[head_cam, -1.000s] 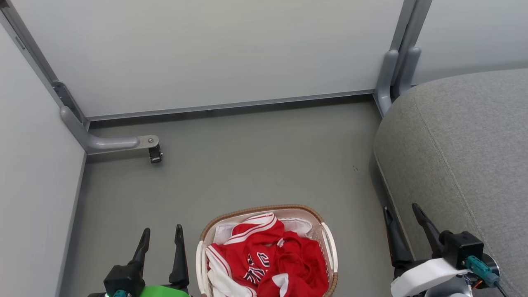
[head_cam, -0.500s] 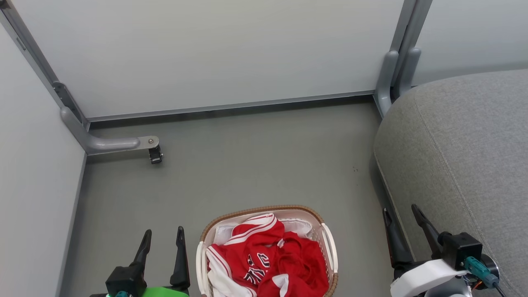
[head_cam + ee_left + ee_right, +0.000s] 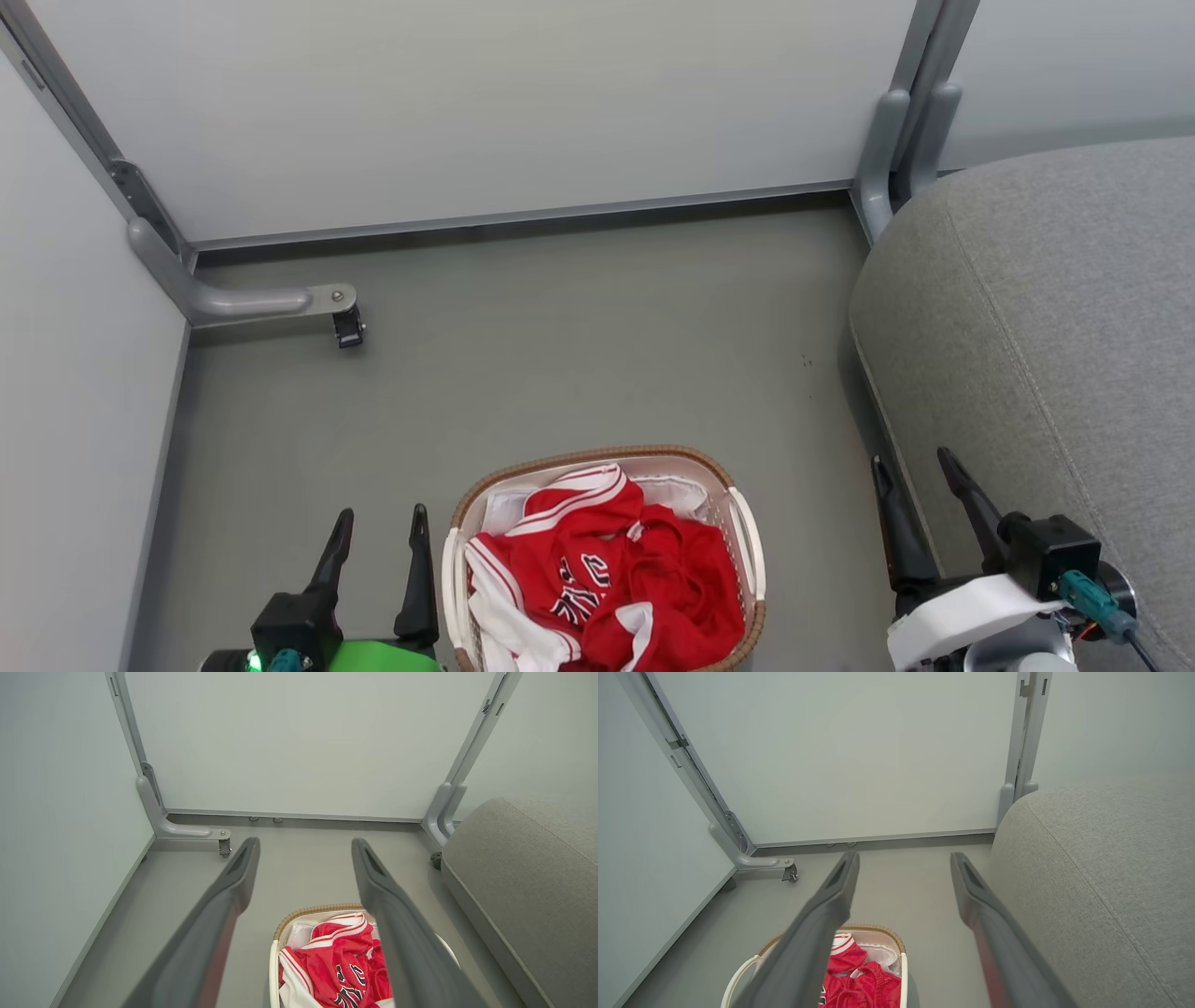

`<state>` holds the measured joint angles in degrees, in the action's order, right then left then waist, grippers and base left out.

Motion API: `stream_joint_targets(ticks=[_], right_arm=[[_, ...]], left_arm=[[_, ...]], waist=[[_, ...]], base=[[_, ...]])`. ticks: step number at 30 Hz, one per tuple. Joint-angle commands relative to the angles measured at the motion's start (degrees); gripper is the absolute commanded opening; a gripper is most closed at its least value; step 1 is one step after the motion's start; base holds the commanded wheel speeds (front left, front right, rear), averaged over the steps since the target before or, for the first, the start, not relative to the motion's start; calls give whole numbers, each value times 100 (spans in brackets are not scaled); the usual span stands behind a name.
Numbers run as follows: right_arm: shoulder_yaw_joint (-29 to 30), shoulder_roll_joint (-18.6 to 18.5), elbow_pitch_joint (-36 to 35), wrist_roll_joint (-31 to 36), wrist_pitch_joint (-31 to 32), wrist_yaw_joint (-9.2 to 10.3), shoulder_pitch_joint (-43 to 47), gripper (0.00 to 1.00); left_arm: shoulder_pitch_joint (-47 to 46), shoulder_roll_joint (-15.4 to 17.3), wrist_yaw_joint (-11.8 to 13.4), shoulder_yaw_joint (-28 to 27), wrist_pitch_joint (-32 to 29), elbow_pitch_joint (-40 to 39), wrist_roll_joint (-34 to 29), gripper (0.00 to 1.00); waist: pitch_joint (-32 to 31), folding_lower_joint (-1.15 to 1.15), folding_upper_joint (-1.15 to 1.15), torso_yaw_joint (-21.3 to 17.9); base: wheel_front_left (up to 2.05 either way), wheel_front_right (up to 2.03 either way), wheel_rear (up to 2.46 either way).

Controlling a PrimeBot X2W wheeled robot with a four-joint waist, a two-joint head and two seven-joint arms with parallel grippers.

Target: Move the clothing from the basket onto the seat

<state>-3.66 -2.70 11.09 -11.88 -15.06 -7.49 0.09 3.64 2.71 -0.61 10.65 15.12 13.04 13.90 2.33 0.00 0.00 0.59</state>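
Observation:
The red clothing (image 3: 607,583) with white stripe trim and dark lettering lies bunched in the white basket (image 3: 597,459), which stands on the grey floor at the bottom middle of the head view. Both also show in the left wrist view, clothing (image 3: 334,963) in basket (image 3: 299,912), and in the right wrist view, clothing (image 3: 861,984) in basket (image 3: 878,929). The grey seat (image 3: 1055,336) fills the right side. My left gripper (image 3: 381,527) is open just left of the basket, holding nothing. My right gripper (image 3: 913,467) is open beside the seat's front edge, holding nothing.
Pale partition panels stand behind and to the left. A grey metal foot with a small caster (image 3: 347,327) juts from the left panel's base. A grey post (image 3: 896,159) rises at the seat's far corner. Bare floor (image 3: 579,336) lies beyond the basket.
The head view has shifted a little, so the floor, basket and seat sit slightly higher in the picture. Both grippers stay open and keep their places beside the basket and the seat.

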Motion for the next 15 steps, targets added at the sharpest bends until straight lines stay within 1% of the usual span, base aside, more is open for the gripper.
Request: stream_joint_targets(ticks=[1, 3, 6, 10, 15], right_arm=[[37, -34, -51, 41, -17, 0, -111, 100], [48, -33, -107, 54, -16, 0, -200, 100], [111, -34, -190, 88, -16, 0, -359, 100], [215, -32, -356, 56, -16, 0, -700, 100], [337, -30, -681, -8, -16, 0, -1226, 100]], left_arm=[[-184, 33, -41, -15, 6, -14, -65, 100], [-358, 32, -119, 9, 6, 0, -55, 100], [-716, 37, -186, 48, 6, 53, -251, 100], [-1387, 36, -301, 140, 5, 218, -444, 100], [-2403, 44, -436, 411, 5, 883, -669, 100]], waist=[[187, 0, 0, -33], [406, 0, 0, -66], [738, 0, 0, -116], [1413, 0, 0, -229], [2375, 0, 0, -392]], base=[[0, 0, 0], [0, 0, 0], [0, 0, 0], [0, 0, 0], [0, 0, 0]])
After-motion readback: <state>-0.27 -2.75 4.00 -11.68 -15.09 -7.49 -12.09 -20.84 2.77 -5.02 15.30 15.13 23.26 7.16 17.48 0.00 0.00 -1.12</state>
